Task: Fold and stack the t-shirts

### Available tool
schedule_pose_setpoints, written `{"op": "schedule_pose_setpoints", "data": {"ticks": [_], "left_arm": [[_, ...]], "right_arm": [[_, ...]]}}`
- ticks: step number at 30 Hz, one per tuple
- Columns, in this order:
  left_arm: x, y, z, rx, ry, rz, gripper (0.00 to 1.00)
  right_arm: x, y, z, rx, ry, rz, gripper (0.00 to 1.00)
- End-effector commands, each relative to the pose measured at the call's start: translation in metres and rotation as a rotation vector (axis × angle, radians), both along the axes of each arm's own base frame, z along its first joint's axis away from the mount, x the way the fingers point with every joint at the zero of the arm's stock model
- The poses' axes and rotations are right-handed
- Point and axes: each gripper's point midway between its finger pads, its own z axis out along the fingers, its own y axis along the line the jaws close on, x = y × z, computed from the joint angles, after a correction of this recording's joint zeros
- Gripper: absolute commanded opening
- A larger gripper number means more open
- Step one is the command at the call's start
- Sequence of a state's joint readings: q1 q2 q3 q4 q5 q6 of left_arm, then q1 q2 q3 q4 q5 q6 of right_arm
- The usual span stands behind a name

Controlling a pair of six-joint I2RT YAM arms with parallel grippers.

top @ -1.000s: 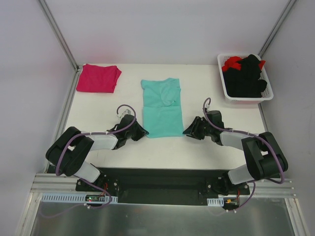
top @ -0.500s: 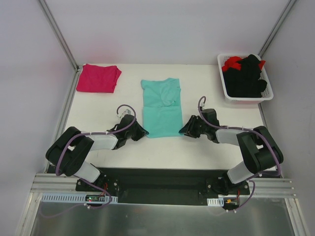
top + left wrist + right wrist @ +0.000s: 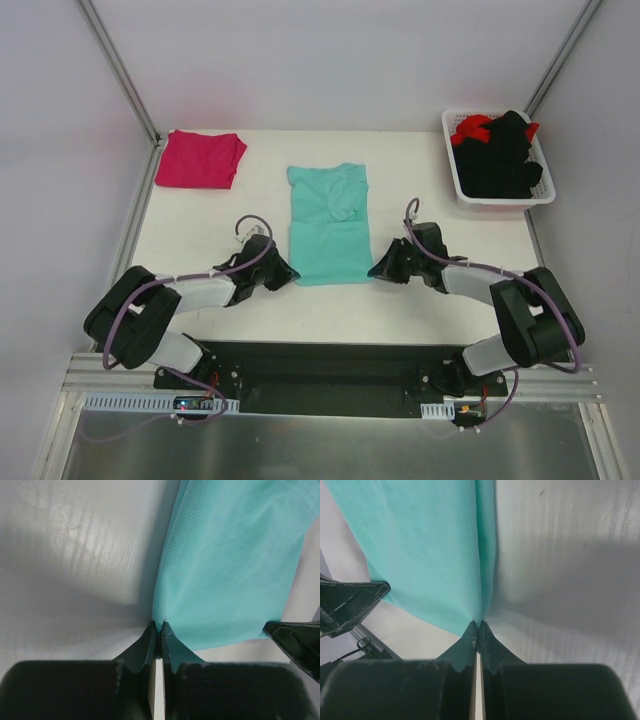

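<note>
Top external view: the teal t-shirt (image 3: 330, 225) lies flat at the middle of the white desk (image 3: 200, 215), folded into a narrow lengthwise panel with its collar end away from the arms. The left end effector (image 3: 291, 272) sits low at the shirt's near left corner and the right end effector (image 3: 374, 268) at its near right corner. In the left wrist view the fingers are pressed together, pinching the teal hem corner between their tips. The right wrist view shows the same: that end effector is clamped on the cloth edge, which rises in a thin ridge from the tips. A folded pink t-shirt (image 3: 200, 158) rests at the far left corner of the desk, well apart. At the far right, a white basket (image 3: 500, 201) holds black garments (image 3: 500, 160) and a red garment (image 3: 472, 127).
</note>
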State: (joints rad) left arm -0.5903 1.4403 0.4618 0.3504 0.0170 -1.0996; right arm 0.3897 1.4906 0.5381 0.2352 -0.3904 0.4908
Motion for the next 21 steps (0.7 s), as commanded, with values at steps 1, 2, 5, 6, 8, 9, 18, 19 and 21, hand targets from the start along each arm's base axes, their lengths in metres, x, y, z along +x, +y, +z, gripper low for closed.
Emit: {"op": "schedule_pose_setpoints", "data": {"ticks": [1,2,5,6,8,9,18,19,21], "left_arm": [[-0.025,0.015,-0.001,0.066,0.047,-0.017,0.00],[-0.031,0.017,-0.002,0.070,0.051,-0.018,0.00],[-0.049,0.015,0.003,0.068,0.048,-0.030,0.00],[-0.056,0.016,0.007,0.063,0.050,-0.024,0.00],[-0.071,0.013,0.006,0.077,0.060,-0.045,0.00],[-0.073,0.013,0.011,0.068,0.050,-0.026,0.00],[-0.113,0.008,0.022,0.106,0.071,-0.065,0.00],[-0.111,0.008,0.027,0.113,0.060,-0.055,0.00],[-0.116,0.012,0.029,0.144,0.075,-0.048,0.00]], "right_arm": [[-0.010,-0.008,0.015,-0.035,-0.035,0.003,0.01],[-0.014,-0.009,0.018,-0.038,-0.038,0.003,0.01],[-0.026,-0.010,0.023,-0.034,-0.037,0.009,0.01],[-0.032,-0.009,0.022,-0.042,-0.036,0.016,0.01],[-0.041,-0.010,0.023,-0.055,-0.018,0.014,0.01],[-0.044,-0.007,0.031,-0.046,-0.044,0.023,0.01],[-0.089,-0.018,0.055,-0.098,-0.070,0.007,0.01],[-0.091,-0.019,0.062,-0.084,-0.089,0.003,0.01],[-0.097,-0.022,0.064,-0.090,-0.083,0.006,0.01]]}}
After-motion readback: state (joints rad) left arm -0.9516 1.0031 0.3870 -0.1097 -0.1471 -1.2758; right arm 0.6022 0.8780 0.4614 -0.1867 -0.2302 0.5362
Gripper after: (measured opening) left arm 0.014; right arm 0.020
